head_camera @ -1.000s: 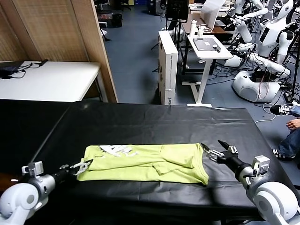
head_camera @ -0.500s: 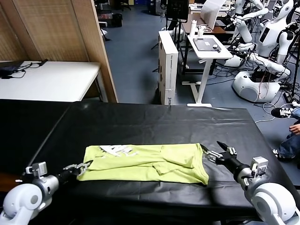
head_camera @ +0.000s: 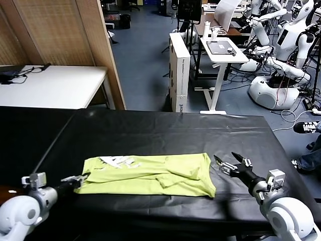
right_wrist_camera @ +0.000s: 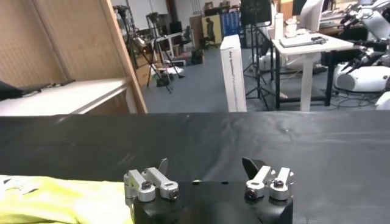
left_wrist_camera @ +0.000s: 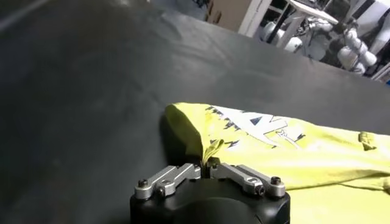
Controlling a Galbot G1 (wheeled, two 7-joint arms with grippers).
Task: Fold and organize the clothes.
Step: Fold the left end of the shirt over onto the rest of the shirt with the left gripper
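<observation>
left gripper on t-shirt end, long axis l-r

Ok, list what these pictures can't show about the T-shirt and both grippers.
- T-shirt: underside hidden in every view by its own folded cloth.
- Left gripper: fingertips buried in the shirt's edge, wrist view.
- Right gripper: open; shirt cut off by that wrist view's frame edge.

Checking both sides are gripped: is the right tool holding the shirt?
No, the right tool stands open beside the lime-green cotton T-shirt, apart from its edge.
</observation>
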